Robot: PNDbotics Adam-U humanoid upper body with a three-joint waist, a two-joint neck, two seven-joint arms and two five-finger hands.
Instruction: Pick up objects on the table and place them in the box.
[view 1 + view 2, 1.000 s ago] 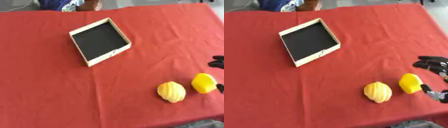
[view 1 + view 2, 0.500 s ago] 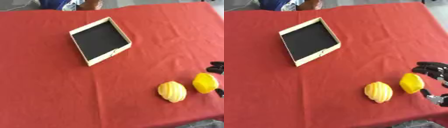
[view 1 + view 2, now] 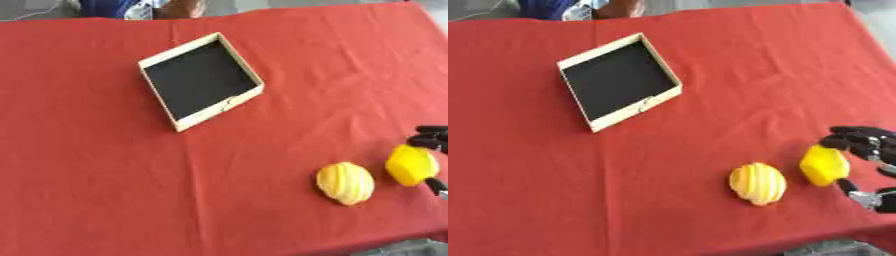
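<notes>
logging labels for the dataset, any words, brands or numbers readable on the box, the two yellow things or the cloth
None: no text can be read in either view.
box: plain pale walls, black inside, no print.
ridged yellow-orange object: no label.
yellow object at the right hand: no label.
red cloth: unmarked.

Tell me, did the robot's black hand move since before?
Yes. The right hand came closer to the bright yellow block, fingers now at it.
</notes>
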